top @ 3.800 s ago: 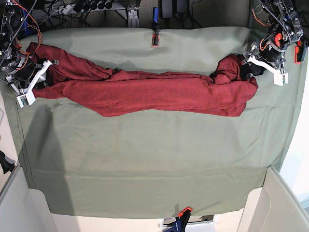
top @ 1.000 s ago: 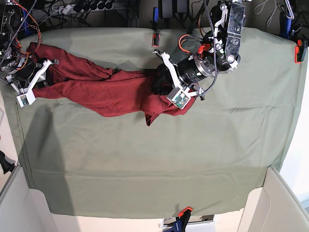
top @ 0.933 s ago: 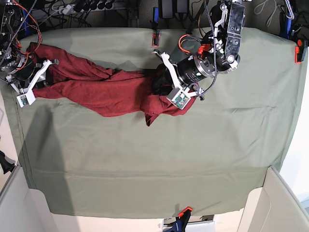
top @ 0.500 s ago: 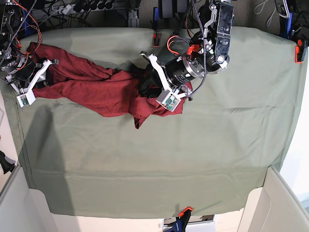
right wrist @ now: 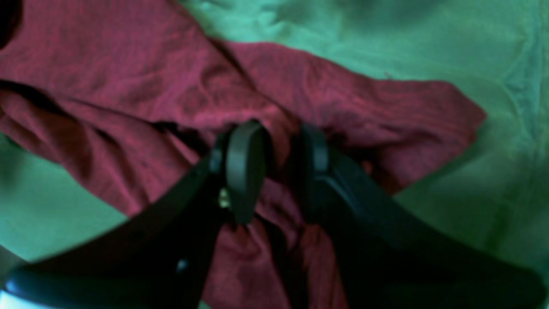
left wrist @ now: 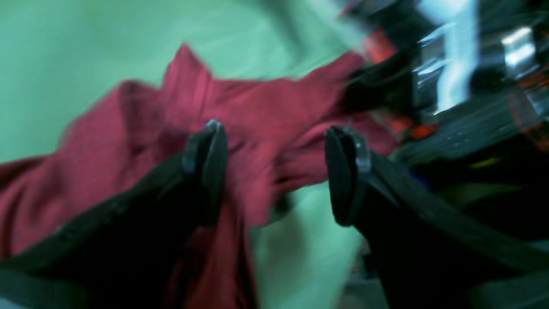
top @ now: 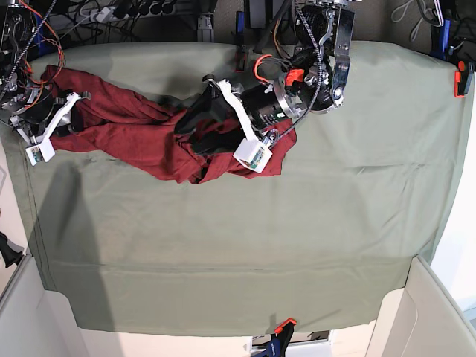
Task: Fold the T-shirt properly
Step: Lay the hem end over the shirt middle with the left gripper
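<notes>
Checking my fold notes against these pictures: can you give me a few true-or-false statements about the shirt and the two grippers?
1. The left gripper has its jaws spread apart. True.
2. The right gripper is pinching red shirt fabric. True.
3. The shirt lies flat, spread across the whole green cloth. False: it is bunched toward the cloth's far left part in the base view.
4. The right gripper hangs over bare cloth, away from the shirt. False: it sits at the shirt's end.

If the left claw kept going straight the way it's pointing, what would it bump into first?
Most likely the T-shirt. The left claw stands open and red cloth bunches right between and ahead of its fingers. The picture is blurred, so depth is unclear, but nothing else seems to come before the cloth.
</notes>
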